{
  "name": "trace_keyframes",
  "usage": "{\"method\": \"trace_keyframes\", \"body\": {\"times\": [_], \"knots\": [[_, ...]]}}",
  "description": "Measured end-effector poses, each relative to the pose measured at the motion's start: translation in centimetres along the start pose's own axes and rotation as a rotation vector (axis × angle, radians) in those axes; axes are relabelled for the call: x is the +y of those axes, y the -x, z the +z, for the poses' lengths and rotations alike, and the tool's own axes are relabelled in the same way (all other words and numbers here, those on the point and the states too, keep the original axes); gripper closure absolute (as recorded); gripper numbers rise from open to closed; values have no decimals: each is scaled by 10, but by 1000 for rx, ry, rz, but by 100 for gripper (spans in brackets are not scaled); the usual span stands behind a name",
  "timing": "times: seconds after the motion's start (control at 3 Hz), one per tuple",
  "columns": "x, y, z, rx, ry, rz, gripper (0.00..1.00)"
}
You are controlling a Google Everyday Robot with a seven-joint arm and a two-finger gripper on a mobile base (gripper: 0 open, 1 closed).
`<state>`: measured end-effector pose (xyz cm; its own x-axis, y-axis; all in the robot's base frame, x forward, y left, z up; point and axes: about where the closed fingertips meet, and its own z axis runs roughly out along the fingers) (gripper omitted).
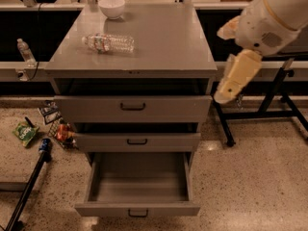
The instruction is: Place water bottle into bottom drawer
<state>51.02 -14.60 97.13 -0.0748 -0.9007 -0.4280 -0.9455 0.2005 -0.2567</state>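
First, the claw (pixel 225 93), well right of the water bottle (pixel 108 43), fully open, should be centred over that bottle's middle.

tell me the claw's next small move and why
Probably swing the claw left, up over the cabinet top toward the water bottle: it lies on its side there, ungrasped, while the claw hangs beside the cabinet's right edge, and the bottom drawer already stands open.
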Motion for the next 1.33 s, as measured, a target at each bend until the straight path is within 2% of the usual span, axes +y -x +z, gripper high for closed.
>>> {"method": "trace_keyframes", "body": {"times": [0.33,0.67,1.0,1.33], "knots": [[-28,41,30,-162,-7,-25,0],[-52,75,48,-252,-22,-63,0],[-55,78,49,-257,-24,-66,0],[-82,81,59,-267,-61,-45,0]]}}
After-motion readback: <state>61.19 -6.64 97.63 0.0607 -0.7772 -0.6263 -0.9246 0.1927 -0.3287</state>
